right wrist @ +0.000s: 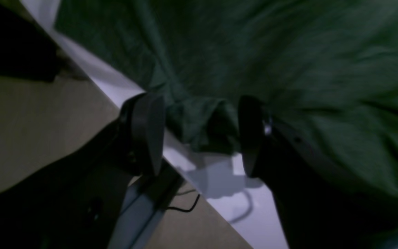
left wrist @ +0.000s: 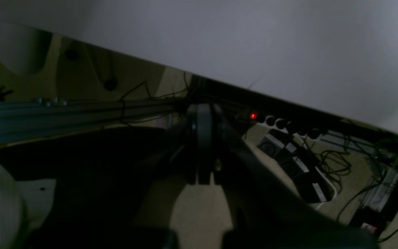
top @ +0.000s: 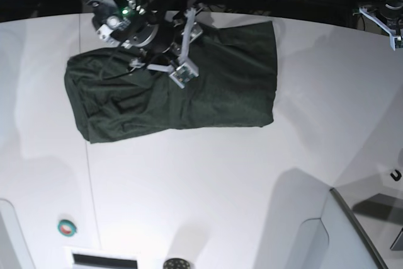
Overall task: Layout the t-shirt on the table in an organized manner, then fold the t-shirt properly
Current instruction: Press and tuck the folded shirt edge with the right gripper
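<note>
The dark green t-shirt (top: pixel 189 92) lies as a wrinkled, roughly rectangular heap on the far half of the white table (top: pixel 208 200). My right arm (top: pixel 135 26) reaches over its far edge. In the right wrist view my right gripper (right wrist: pixel 199 135) is open, its jaws wide apart on either side of a bunched fold of the t-shirt (right wrist: pixel 202 121) at the table's edge (right wrist: pixel 219 180). My left gripper (left wrist: pixel 202 145) is shut and empty, hanging off the table (left wrist: pixel 254 41) above the floor. The left arm (top: pixel 384 11) shows at the far right.
A power strip with a red light (left wrist: pixel 252 116) and loose cables lie on the floor beyond the table edge. A small teal ring (top: pixel 66 226) sits front left. A grey panel (top: pixel 352 231) stands front right. A thin dark seam (top: pixel 85 155) crosses the table.
</note>
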You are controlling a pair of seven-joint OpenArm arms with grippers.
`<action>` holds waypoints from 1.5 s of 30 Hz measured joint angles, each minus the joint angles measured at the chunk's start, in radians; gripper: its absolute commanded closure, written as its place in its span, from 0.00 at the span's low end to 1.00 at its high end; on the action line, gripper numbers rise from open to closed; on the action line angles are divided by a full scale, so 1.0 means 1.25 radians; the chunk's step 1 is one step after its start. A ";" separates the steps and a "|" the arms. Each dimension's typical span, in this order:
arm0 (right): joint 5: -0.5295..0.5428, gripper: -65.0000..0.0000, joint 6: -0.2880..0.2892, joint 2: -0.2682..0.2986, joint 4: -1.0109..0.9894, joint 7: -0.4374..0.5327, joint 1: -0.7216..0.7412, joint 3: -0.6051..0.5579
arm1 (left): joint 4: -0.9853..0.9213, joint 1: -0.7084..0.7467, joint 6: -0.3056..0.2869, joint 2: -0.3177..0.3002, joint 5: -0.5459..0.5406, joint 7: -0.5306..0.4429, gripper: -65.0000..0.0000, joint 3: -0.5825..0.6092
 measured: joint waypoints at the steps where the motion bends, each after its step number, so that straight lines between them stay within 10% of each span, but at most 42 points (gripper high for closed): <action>1: -0.002 0.50 0.000 -0.002 0.001 -0.010 0.009 0.014 | 0.000 0.001 0.000 0.000 -0.002 0.000 1.00 0.000; 10: -0.003 0.50 0.010 -0.110 -0.354 -0.006 0.279 0.172 | -0.031 0.000 0.000 0.001 -0.003 0.000 1.00 0.000; 25: 0.001 0.51 0.037 -0.172 -0.470 0.043 0.304 0.175 | -0.032 0.003 0.000 0.002 -0.003 0.000 1.00 -0.005; 32: -0.001 1.00 0.037 -0.172 -0.468 0.045 0.306 0.175 | -0.032 0.003 0.000 0.002 -0.003 0.000 1.00 -0.005; 45: -0.001 0.98 0.036 -0.170 -0.444 0.002 0.344 0.175 | -0.032 0.005 0.000 0.002 -0.003 0.000 1.00 -0.005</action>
